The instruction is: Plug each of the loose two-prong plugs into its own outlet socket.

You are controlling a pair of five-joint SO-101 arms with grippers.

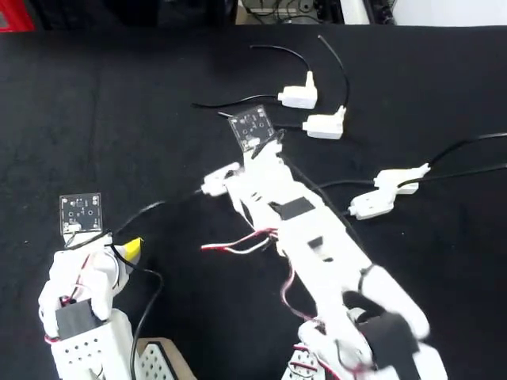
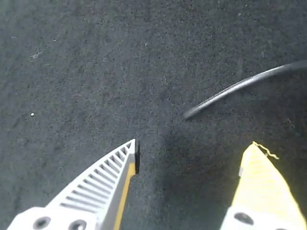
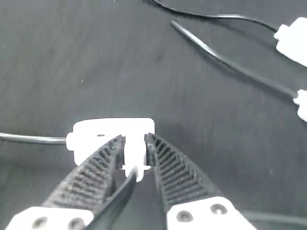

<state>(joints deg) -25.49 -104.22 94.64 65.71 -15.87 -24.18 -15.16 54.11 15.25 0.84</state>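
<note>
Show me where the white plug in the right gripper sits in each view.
High view: the white plug is just left of centre, at the right gripper's tip.
Left wrist view: not in it.
Right wrist view: the white plug is low centre, clamped in that gripper.
Shared landmark: the two loose plugs beyond it, in the high and right wrist views.

I note the table [image 2: 96, 57] covering as matt black, finely grained like felt. Plug [image 3: 110, 132]: smooth white plastic, slight sheen. Cable [image 2: 240, 86]: smooth black sheath. Right jaws: ribbed black plastic. Left jaws: ribbed white and yellow plastic, matt.
</note>
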